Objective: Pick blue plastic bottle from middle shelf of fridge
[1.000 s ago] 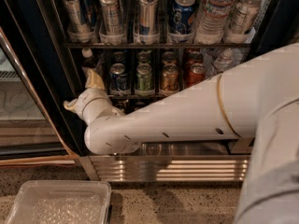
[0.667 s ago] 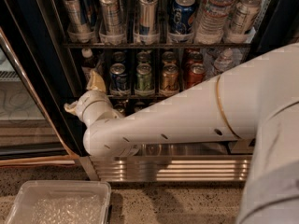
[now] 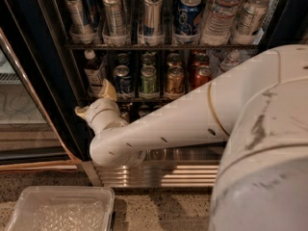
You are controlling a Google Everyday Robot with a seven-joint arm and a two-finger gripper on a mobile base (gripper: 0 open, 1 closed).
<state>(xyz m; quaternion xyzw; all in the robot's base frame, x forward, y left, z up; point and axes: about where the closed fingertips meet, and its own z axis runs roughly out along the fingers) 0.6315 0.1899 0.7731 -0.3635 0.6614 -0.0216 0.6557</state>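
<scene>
The blue plastic bottle [image 3: 95,73], with a white cap, dark contents and a pale label, stands at the left end of the middle shelf [image 3: 159,99] in the fridge [image 3: 55,76]. Short blue, green, gold and red cans stand to its right. My gripper [image 3: 95,101] is open and empty, just below and in front of the bottle. One cream fingertip [image 3: 109,89] is by the bottle's lower right and the other points left. My white arm crosses the lower racks from the right and hides them.
The upper rack bears tall silver cans [image 3: 115,13], a blue can and a clear ridged water bottle [image 3: 221,8]. The open glass door [image 3: 19,105] stands at the left. A ribbed steel base plate [image 3: 159,174] runs below. A clear plastic tray [image 3: 62,211] lies on the floor.
My gripper and arm have shifted slightly down and to the right, so more of the bottle shows above the fingers. The bottle and cans have not moved.
</scene>
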